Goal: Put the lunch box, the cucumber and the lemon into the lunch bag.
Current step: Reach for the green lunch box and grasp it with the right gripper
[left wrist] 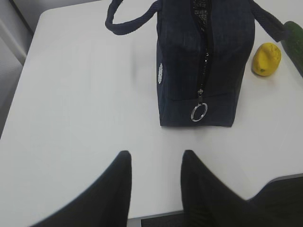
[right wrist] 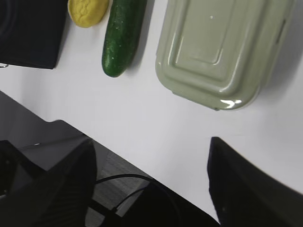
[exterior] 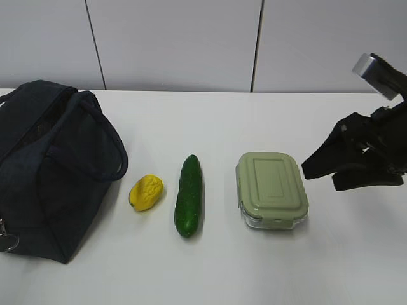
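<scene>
White panelled wall with dark seams backs a plain white surface (exterior: 210, 267). At its left stands the bag (exterior: 44, 171), zip partly open. Right of the bag lie the lemon (exterior: 145, 192), then the cucumber (exterior: 189, 195), then the box (exterior: 271, 189), lid on. Right gripper (exterior: 325, 175) hovers beyond the box, jaws wide, empty; left gripper (left wrist: 156, 189), jaws partly open and empty, faces the bag's ring pull (left wrist: 199, 111).

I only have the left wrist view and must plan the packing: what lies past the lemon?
Observer: A cucumber lies right of the lemon, and a lunch box right of that.
Operator: Lid on?
Observer: Yes, its green lid is on.
Operator: Where's the right gripper?
Observer: The right gripper is open, empty, just right of the lunch box.
Operator: Bag open?
Observer: The lunch bag looks partly unzipped on top.
</scene>
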Tool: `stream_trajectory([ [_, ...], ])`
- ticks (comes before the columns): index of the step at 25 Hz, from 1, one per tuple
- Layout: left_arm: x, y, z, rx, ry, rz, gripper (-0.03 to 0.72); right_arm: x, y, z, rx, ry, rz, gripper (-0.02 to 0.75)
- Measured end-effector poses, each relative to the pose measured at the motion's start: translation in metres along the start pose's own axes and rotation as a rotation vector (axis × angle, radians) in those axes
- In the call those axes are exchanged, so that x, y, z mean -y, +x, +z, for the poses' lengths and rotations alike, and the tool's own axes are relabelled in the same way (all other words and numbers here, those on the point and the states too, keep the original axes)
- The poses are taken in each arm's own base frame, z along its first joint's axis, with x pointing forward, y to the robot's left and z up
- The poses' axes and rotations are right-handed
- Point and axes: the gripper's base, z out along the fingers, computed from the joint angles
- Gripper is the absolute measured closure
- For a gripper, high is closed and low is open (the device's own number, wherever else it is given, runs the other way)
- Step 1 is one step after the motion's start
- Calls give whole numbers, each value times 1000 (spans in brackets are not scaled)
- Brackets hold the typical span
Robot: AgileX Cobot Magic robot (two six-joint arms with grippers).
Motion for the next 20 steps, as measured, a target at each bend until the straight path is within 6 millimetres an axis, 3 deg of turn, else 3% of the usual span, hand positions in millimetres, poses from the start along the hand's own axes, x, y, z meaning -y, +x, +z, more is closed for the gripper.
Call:
stream_trajectory([
  [7, 0, 0, 0, 0, 0, 0, 450, 31, -15, 9, 14, -209, 47, 246],
  [13, 0, 0, 0, 0, 0, 0, 450, 59, -19, 12, 35, -193, 56, 257],
  [20, 0, 0, 0, 0, 0, 0, 450, 68, -27, 14, 92, -123, 58, 260],
])
